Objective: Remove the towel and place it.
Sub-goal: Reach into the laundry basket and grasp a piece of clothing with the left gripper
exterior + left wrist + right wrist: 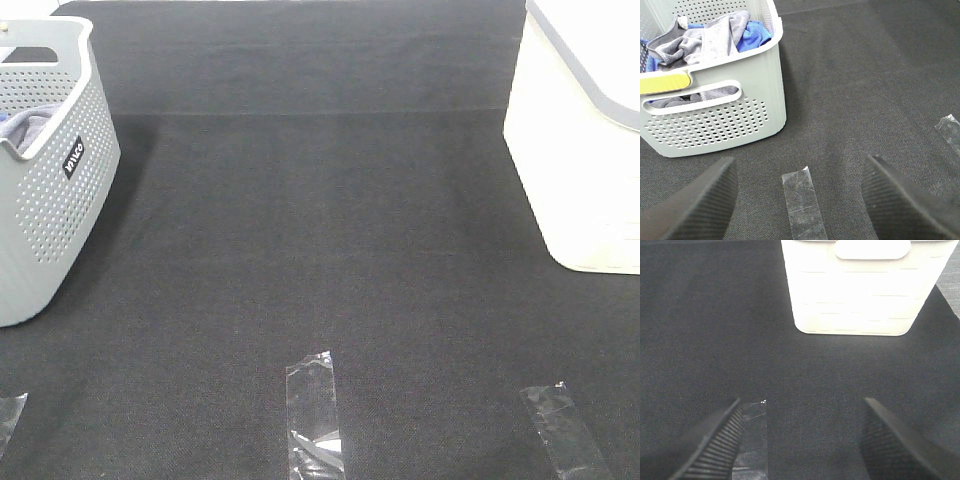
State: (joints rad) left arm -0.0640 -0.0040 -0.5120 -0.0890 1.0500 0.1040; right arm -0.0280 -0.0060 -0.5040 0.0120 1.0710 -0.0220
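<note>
My high camera looks down on the black mat, grey basket left, white bin right. Low left wrist camera faces that basket; right wrist faces the bin.

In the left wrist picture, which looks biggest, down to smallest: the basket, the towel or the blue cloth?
1. Basket
2. Towel
3. Blue cloth
Both cloths are bunched and partly hidden in the basket, so this only ranks what shows.

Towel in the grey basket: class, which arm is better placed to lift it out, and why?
Left. The left gripper, open, faces the grey perforated basket holding the towel, which sits on the left of the black mat. The right gripper faces the white bin on the opposite side.
</note>
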